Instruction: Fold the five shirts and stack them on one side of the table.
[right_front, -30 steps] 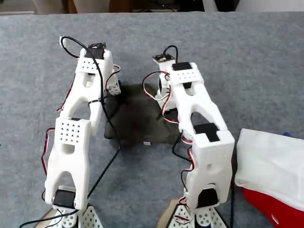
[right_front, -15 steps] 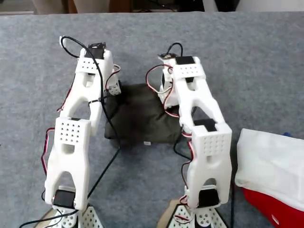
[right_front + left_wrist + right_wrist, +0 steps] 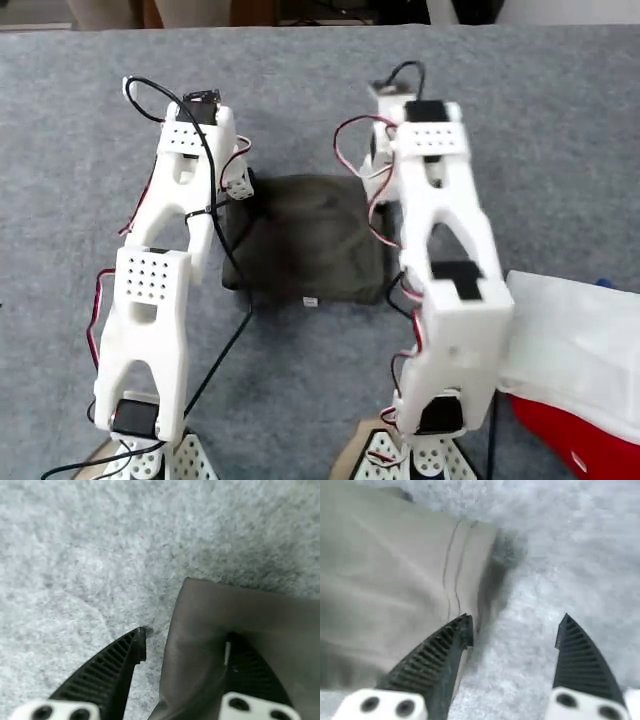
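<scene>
Surface (image 3: 560, 120) is carrying the folded dark shirt (image 3: 310, 240) between the arms, white-and-red stack (image 3: 580, 350) sitting off right. Left pincer (image 3: 186, 636) is straddling the shirt's edge, wide open; right pincer (image 3: 515, 622) is gaping just beside it. Guessing it's needing gripping next, then stacking.

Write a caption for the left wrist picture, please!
Left gripper open astride an edge of the dark folded shirt on the grey table.

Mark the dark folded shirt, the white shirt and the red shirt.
dark folded shirt (image 3: 310, 250), high view, middle of its top face.
white shirt (image 3: 580, 340), high view, middle of its visible top.
red shirt (image 3: 565, 445), high view, the part showing beneath the white one.
</scene>
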Tool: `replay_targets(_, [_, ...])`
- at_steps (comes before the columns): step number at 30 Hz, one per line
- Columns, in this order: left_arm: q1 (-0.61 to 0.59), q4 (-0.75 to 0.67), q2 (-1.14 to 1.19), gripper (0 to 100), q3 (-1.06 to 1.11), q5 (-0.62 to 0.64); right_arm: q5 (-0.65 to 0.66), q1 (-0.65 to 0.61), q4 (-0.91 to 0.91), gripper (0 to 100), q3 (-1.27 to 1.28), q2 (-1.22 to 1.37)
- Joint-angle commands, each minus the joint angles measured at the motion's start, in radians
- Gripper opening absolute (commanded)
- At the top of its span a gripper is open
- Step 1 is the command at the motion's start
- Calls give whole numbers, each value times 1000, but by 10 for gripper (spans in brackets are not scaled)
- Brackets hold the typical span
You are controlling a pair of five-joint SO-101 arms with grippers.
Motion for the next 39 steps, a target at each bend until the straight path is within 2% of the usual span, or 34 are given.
replay_targets(1, [5,-8,-1,271,-14,9,-32,15,5,275,68,-237])
replay_targets(6, [5,-8,-1,271,-14,8,-54,15,2,275,240,-493])
replay_targets(9, [5,-8,-1,271,-14,8,58,7,9,274,352,-630])
replay_targets(13, [3,-6,1,271,-14,8,183,25,140,274,486,-762])
replay_targets(17, [5,-6,1,271,-14,8,196,91,196,274,608,-800])
replay_targets(21, [5,-8,-1,271,-14,8,44,87,164,274,688,-763])
replay_targets(24, [5,-8,-1,271,-14,8,-130,18,63,275,728,-731])
replay_targets(29, [3,-8,1,271,-14,8,-279,-136,-117,280,794,-714])
replay_targets(32, [3,-8,1,271,-14,-6,-388,-188,-239,353,834,-705])
replay_targets(36, [3,-8,1,271,-14,-18,-519,-196,-370,481,900,-671])
replay_targets(39, [3,-8,2,271,-14,-20,-554,-196,-407,486,912,-602])
